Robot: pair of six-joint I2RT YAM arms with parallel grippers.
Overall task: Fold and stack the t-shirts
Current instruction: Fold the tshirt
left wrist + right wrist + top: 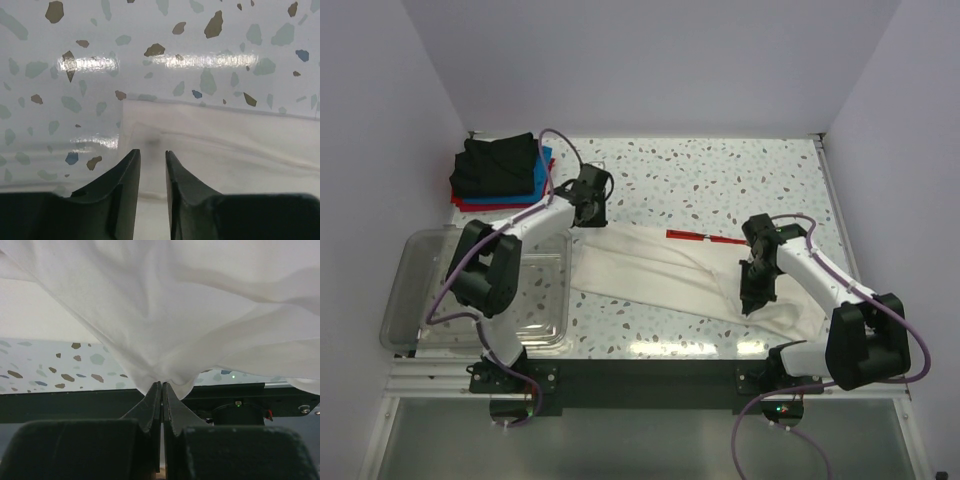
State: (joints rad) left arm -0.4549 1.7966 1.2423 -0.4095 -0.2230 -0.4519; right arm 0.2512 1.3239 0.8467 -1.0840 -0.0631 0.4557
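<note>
A white t-shirt (650, 275) lies spread over the middle of the speckled worktop (720, 170). It runs from just right of the clear plastic tub (410, 260) toward the near right corner, mostly flat on its left half and rumpled on its right. A thin strip of red print (705, 237) shows along its far edge, right of centre. The left gripper (590, 212) hovers over the shirt's far left corner. In the left wrist view its two dark fingers (131, 170) stand a little apart, with a narrow gap between them and no cloth in that gap; the shirt's straight edge and corner lie flat on the worktop just ahead of the tips. The right gripper (752, 305) sits over the right part of the shirt, close to the near edge of the worktop. In the right wrist view its jaws are pressed together on a pinch of the white fabric, which rises off the surface and drapes away from the tips in loose folds, with the black rail of the near edge showing below. In the far left corner of the worktop rests a stack of folded t-shirts: a black t-shirt (500, 165) on top, a blue t-shirt (546, 160) peeking out at its right side, and a red t-shirt (470, 204) showing at the bottom. The tub stands at the near left corner, just in front of the stack and beneath the left arm.
</note>
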